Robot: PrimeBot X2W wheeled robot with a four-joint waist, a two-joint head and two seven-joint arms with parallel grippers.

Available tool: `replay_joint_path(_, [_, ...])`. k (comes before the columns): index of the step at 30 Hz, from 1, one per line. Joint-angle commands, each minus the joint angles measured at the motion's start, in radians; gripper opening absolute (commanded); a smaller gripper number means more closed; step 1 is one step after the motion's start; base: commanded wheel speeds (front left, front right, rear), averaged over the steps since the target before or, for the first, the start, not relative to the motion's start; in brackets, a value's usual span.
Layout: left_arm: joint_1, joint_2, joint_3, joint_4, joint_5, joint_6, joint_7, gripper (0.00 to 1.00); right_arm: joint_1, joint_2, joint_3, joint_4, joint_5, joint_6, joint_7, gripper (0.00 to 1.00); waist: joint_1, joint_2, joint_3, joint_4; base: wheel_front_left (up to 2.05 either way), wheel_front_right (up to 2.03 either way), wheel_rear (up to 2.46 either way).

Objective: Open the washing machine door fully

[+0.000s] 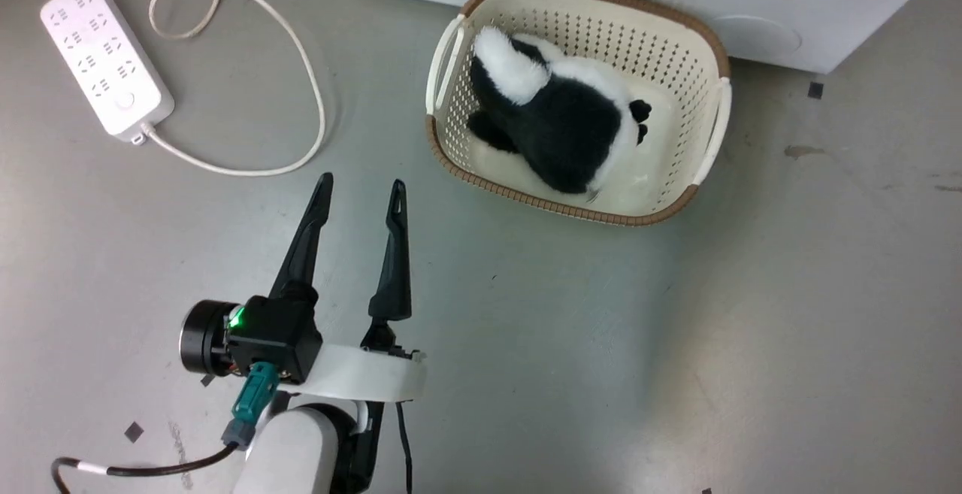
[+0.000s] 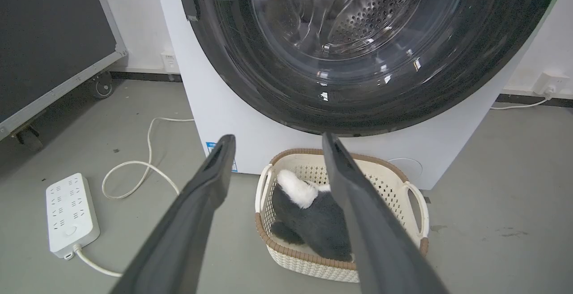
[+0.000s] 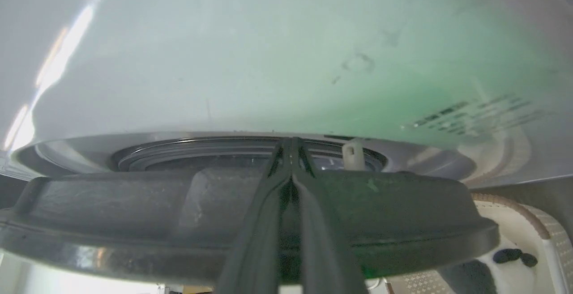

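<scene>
Presently: washing machine (image 2: 215, 119), white front-loader, just beyond a cream basket (image 1: 676, 65) on the floor (image 1: 526, 328); washing machine door (image 2: 250, 83), glossy black ring round a bulging glass bowl, seemingly barely ajar, so opening looks scarcely begun. Right gripper (image 3: 291, 144), fingers pressed together at the door's edge, holding nothing discernible, next must swing it wide outward; left gripper (image 1: 361, 180), fingers spread, empty, above the floor.

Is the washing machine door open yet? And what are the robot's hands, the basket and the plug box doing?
washing machine door: ajar, a gap to the washing machine.
right gripper: shut, tips at that gap.
left gripper: open, holding nothing.
basket: holds a plush toy.
power strip: no plugs in it.
</scene>
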Motion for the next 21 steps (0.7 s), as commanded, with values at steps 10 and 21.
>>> replay_joint_path(10, [-0.024,0.001,-0.017,0.01,-0.015,0.019,-0.029,1.0,-0.032,-0.035,-0.06,0.154,0.018,0.0,0.124,0.0,-0.0001,-0.0001,-0.036,0.004,0.0,0.0,0.0])
replay_joint_path(21, [0.042,0.001,-0.006,0.051,-0.01,0.005,-0.031,1.0,0.216,0.05,-0.051,0.099,0.076,0.0,0.203,0.0,-0.0001,-0.0001,-0.202,-0.039,0.0,0.0,0.0])
